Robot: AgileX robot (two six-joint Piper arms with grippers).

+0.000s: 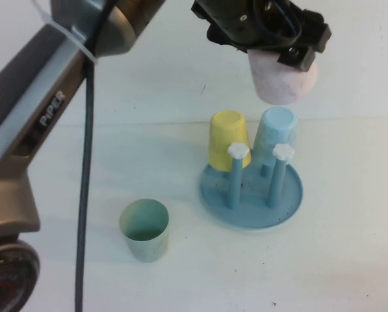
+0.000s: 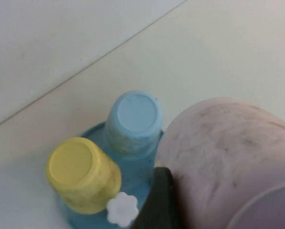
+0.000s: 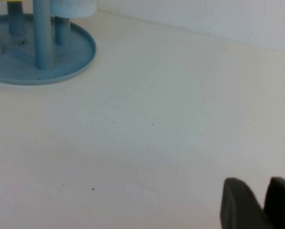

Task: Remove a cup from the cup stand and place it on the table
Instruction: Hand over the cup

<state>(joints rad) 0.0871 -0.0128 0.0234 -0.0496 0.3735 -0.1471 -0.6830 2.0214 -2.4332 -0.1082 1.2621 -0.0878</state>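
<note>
My left gripper (image 1: pixel 278 51) is shut on the pale pink speckled cup (image 1: pixel 283 81) and holds it in the air, above and just behind the cup stand (image 1: pixel 252 207). In the left wrist view the pink cup (image 2: pixel 228 152) fills the lower right, with one dark finger (image 2: pixel 157 205) against its side. The stand is a round blue tray with two bare pegs topped by white flower knobs (image 1: pixel 238 151). My right gripper (image 3: pixel 259 205) is partly open and empty, low over the white table (image 3: pixel 156 119), off to the side of the stand (image 3: pixel 61 62).
An upside-down yellow cup (image 1: pixel 228 138) and an upside-down light blue cup (image 1: pixel 276 130) sit on the stand's back pegs. A pale green cup (image 1: pixel 145 229) stands upright on the table (image 1: pixel 349 260), left of the stand. The left arm and its cable cross the left side.
</note>
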